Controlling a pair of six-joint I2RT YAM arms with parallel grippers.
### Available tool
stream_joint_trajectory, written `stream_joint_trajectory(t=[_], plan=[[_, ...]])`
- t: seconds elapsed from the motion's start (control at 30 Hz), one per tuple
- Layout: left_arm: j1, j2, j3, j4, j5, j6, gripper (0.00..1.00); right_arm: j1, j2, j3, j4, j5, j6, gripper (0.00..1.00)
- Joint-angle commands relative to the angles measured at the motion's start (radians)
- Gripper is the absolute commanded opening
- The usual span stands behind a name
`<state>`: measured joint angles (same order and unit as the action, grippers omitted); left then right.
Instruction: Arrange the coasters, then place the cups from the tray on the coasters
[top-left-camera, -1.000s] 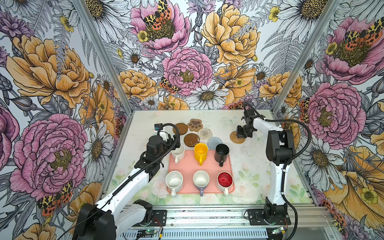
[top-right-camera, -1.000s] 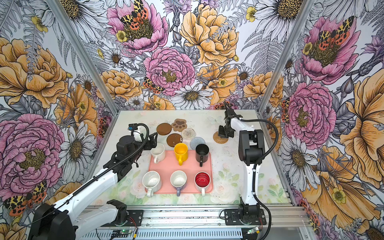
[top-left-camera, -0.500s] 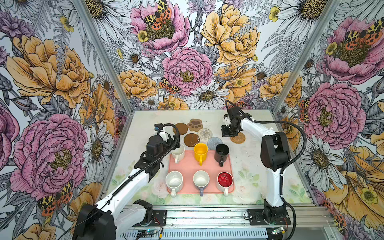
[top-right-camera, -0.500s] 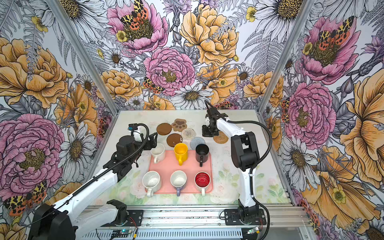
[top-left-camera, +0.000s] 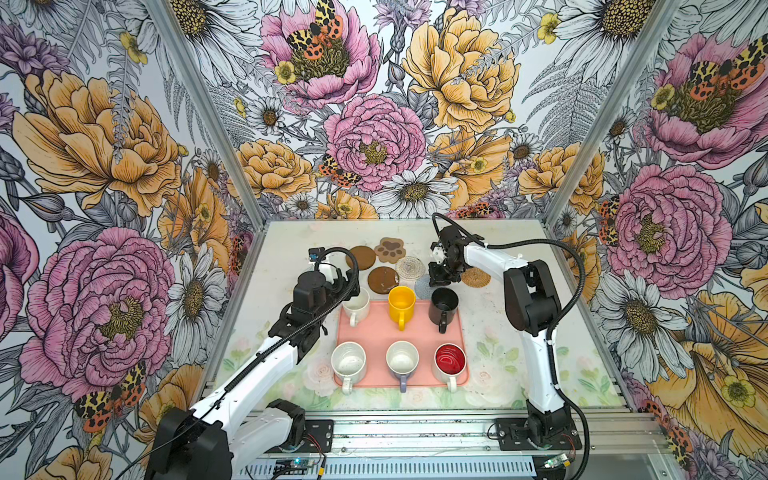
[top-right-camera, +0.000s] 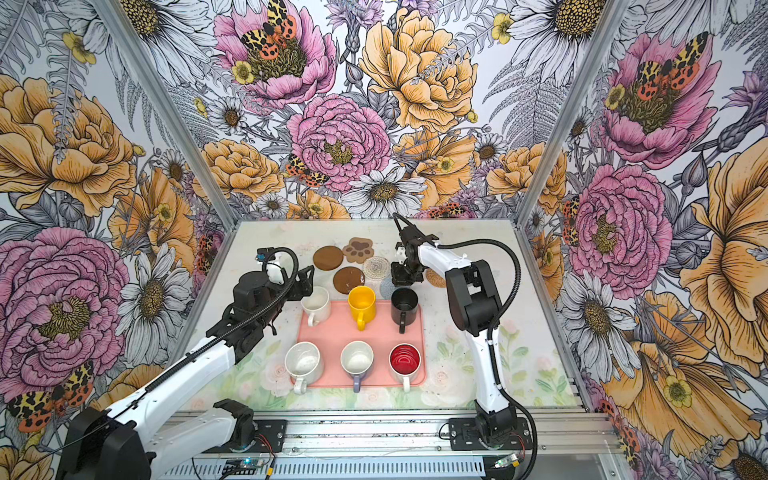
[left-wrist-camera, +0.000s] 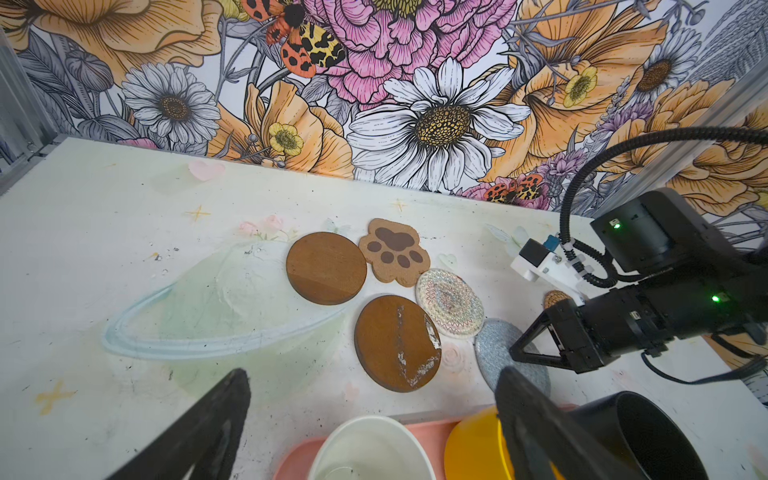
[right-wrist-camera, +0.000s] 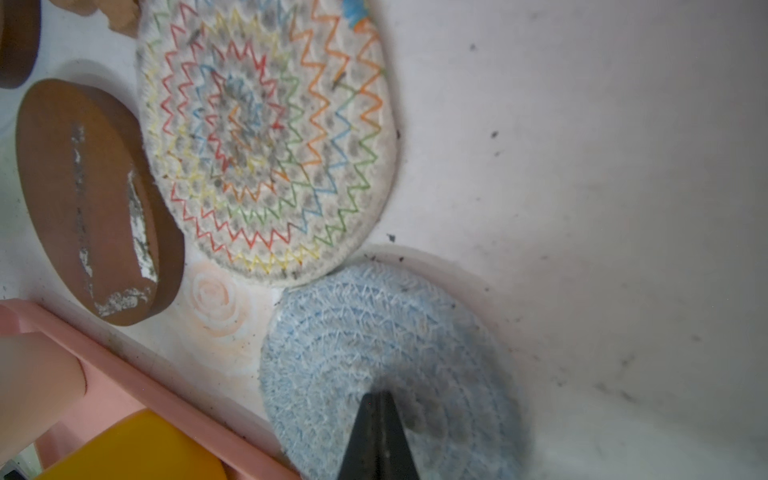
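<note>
Got the right gripper (right-wrist-camera: 380, 401) pinched shut, empty, tip over the pale blue woven coaster (right-wrist-camera: 374, 332), flat on the tabletop just behind the far edge of the tray (right-wrist-camera: 137, 386). Probably soft, floppy, feather-light; better slid or pinched at the rim. Left gripper (left-wrist-camera: 372, 376) wide open, empty.

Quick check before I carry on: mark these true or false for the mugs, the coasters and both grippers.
1. The black mug stands on the pink tray. True.
2. The right gripper has open jaws. False: they are shut, with the tip over the pale blue woven coaster.
3. The left gripper holds the yellow mug. False: its jaws are open and empty; the yellow mug stands on the tray.
4. The paw-shaped coaster bears a mug. False: it is bare.
5. The rattan coaster lies apart from the other coasters. True.
</note>
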<state>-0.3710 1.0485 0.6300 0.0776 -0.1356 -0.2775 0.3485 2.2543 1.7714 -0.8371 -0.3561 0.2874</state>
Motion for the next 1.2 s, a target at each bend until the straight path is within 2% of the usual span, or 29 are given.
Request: stream_joint_trajectory(t=[0.0,0.2,0.8,1.17], plan=[[-0.004,-0.019,-0.007,0.002,-0.021,0.025,0.94,0.009,0.049,0.021,-0.013,0.004,-0.008,0.00],[-0.004,-0.030,-0.011,-0.003,-0.026,0.028,0.94,-0.010,0.074,0.047,-0.040,0.046,0.008,0.00],[0.001,-0.040,-0.016,-0.005,-0.028,0.030,0.94,-0.118,0.088,0.101,-0.064,0.078,0.017,0.00],[0.002,-0.035,-0.016,-0.006,-0.032,0.034,0.94,-0.143,0.126,0.182,-0.072,0.053,0.008,0.00]])
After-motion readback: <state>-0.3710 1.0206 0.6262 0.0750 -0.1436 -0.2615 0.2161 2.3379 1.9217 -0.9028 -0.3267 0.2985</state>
